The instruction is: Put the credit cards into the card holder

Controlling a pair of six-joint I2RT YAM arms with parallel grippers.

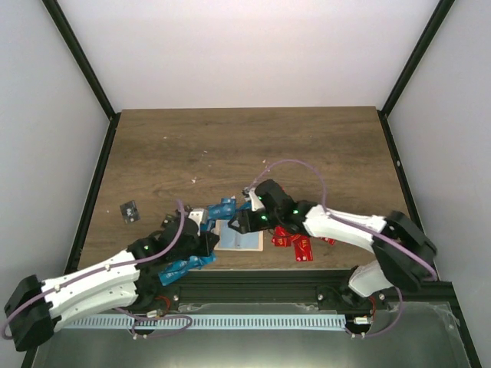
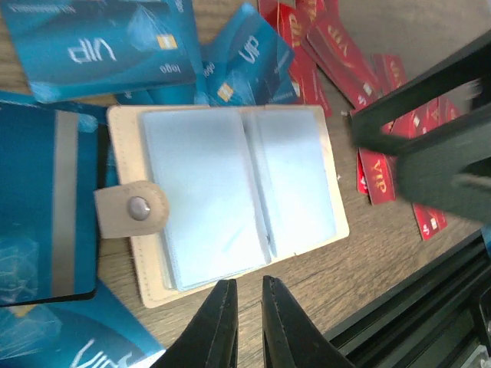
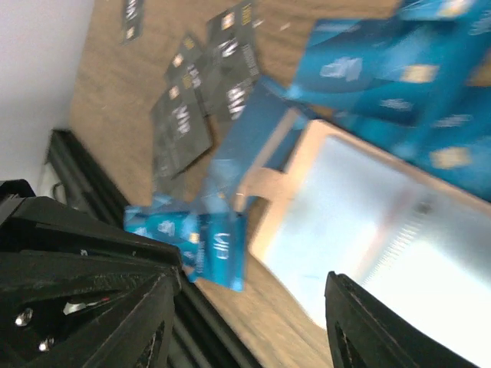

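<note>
**Open holder lies between two empty claws**

The pale beige, square leatherette card holder [image 2: 222, 192] lies opened flat near the front edge of the brown wooden table [image 1: 230, 146], clear sleeves up. Its fold runs straight away from the left gripper [image 2: 247, 322]. That claw's fingers are almost pressed together, only a slit between them and nothing in it, just short of the holder's near edge. The right gripper [image 3: 245, 322] hangs spread wide and empty over the holder. The thin blue credit cards [image 2: 100, 38] crowd the left arm's side and the red credit cards [image 1: 295, 245] the right arm's, so each arm probably has cards within reach
</note>
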